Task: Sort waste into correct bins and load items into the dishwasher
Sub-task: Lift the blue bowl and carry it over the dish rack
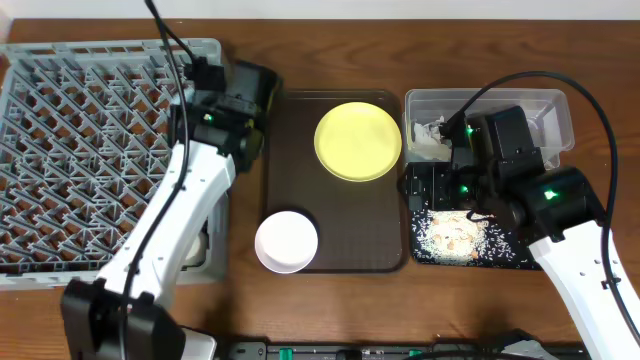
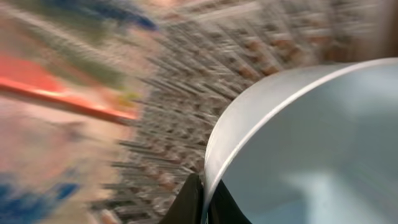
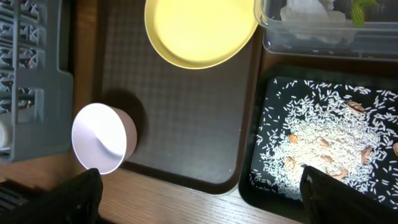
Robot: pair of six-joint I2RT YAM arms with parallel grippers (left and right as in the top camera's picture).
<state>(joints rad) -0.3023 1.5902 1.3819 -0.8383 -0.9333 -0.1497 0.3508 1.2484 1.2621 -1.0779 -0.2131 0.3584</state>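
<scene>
Now the left end effector (image 2: 202,200) pinches the rim of the light blue bowl (image 2: 311,143), which fills the lower right of the left wrist view. The grey dish rack (image 1: 90,150) is blurred behind it. I judge that the bowl goes into the rack next. It is best to lower it slowly, tilted between the pegs, and release only when it rests. The right end effector (image 3: 205,202) is wide and holds nothing, above the black tray (image 3: 252,168) at the frame's right.
</scene>
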